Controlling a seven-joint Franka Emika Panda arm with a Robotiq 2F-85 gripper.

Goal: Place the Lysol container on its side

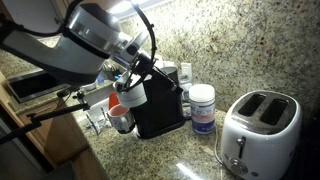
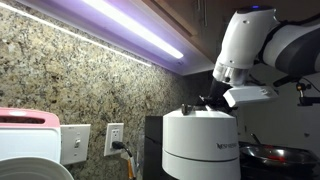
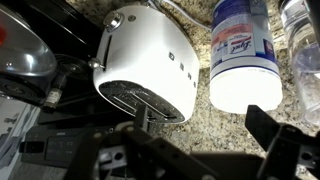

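The Lysol container, a white canister with a blue-purple label, stands upright on the granite counter between the black coffee machine and the white toaster. In the wrist view it sits at the upper right, next to the toaster. The coffee machine's head shows as a large white cylinder in an exterior view. My gripper is open and empty. It is apart from the container and hangs above the coffee machine in both exterior views.
A clear bottle stands right beside the container. A white and red object sits left of the coffee machine. A pan lies behind the machine. A wall outlet and the backsplash are close behind.
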